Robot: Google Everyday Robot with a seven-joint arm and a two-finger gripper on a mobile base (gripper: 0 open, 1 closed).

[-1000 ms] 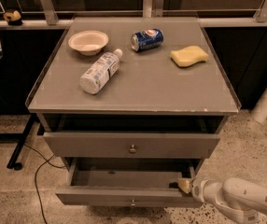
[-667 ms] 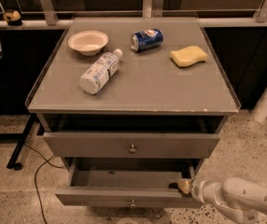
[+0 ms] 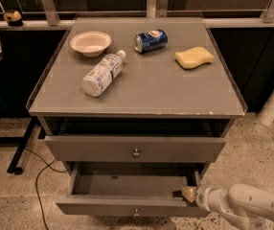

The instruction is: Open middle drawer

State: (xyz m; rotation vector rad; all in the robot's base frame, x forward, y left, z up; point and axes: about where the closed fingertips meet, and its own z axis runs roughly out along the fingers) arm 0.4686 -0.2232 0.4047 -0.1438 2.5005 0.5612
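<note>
Below the counter (image 3: 146, 90) the open drawer has shifted slightly outward this past second. The middle drawer (image 3: 127, 206) stands pulled out, my gripper (image 3: 188, 194) at its front right corner, its grasp impossible to tell. Opening is still under way.

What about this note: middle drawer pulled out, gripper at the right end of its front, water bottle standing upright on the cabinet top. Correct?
No. The camera view shows the water bottle lying on its side on the cabinet top, not upright. The middle drawer is pulled out, with the gripper at the right end of its front.
</note>
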